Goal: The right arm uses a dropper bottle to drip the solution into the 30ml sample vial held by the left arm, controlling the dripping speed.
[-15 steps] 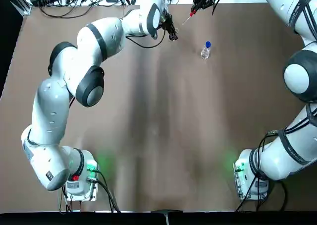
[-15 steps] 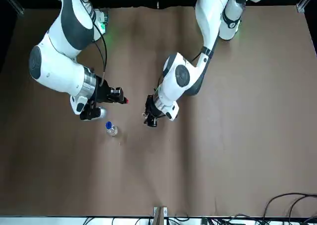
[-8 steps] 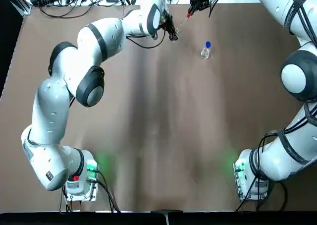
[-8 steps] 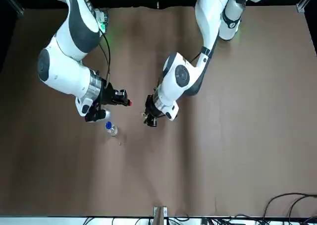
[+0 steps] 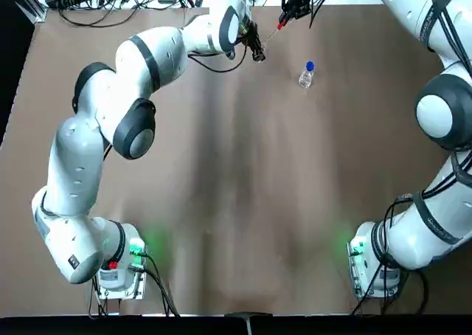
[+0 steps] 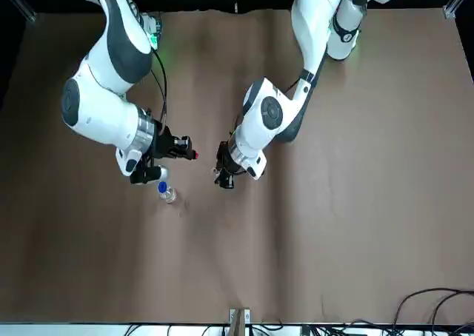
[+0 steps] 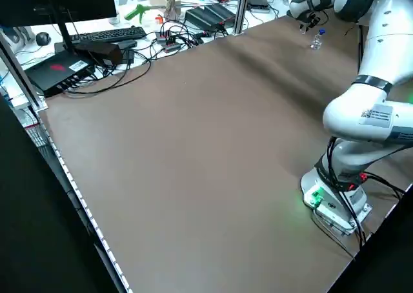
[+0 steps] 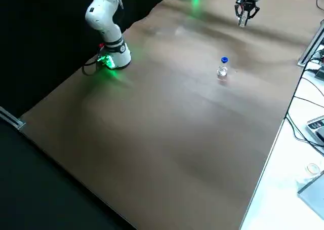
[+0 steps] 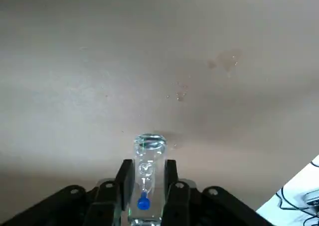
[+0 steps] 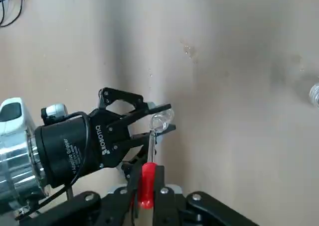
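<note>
A brown table [image 5: 221,224] is stretching out, shiny and a bit wet. A blue-topped bottle [image 5: 307,75] is standing on its far part. Past it, the left gripper [image 9: 148,173] is pinching the clear vial [image 9: 149,159]. The right gripper [image 10: 146,172] is squeezing the red-topped dropper [image 10: 147,188], pointing its glass tip at the vial's mouth. Black wires [image 5: 96,23] are lying beyond.

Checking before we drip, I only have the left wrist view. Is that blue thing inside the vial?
Observer: No. Right side view: it's the cap of the bottle, on the table apart from the held vial.
Operator: Where's the dropper?
Observer: Right wrist view: in the right gripper, its tube overlapping the vial's mouth; can't tell if inside.
Operator: Where are both grippers?
Observer: Top view: near the table's far edge, the left gripper left of the right.
</note>
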You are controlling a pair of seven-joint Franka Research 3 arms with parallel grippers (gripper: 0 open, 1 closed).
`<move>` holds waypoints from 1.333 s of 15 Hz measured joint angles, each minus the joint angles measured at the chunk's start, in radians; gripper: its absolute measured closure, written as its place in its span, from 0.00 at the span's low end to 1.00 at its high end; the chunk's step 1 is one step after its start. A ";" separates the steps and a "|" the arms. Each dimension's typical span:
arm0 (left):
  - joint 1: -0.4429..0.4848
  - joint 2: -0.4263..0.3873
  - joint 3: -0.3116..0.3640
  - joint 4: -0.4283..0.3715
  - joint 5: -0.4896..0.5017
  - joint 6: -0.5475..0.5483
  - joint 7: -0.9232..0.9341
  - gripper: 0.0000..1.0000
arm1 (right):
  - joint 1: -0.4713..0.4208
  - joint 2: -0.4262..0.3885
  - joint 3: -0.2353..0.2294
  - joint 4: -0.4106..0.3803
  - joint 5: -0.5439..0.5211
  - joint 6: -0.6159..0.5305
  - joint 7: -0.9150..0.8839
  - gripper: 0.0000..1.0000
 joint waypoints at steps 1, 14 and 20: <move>0.000 0.000 0.000 0.000 0.000 0.000 0.000 0.68 | 0.000 0.002 0.000 0.000 0.000 0.004 0.000 0.86; 0.000 0.000 0.000 0.000 0.000 0.000 0.000 0.68 | 0.000 0.019 0.000 0.000 0.000 0.018 -0.001 0.86; 0.000 0.000 0.000 0.000 0.000 0.000 0.000 0.68 | 0.005 0.020 0.000 -0.001 0.000 0.018 -0.001 0.92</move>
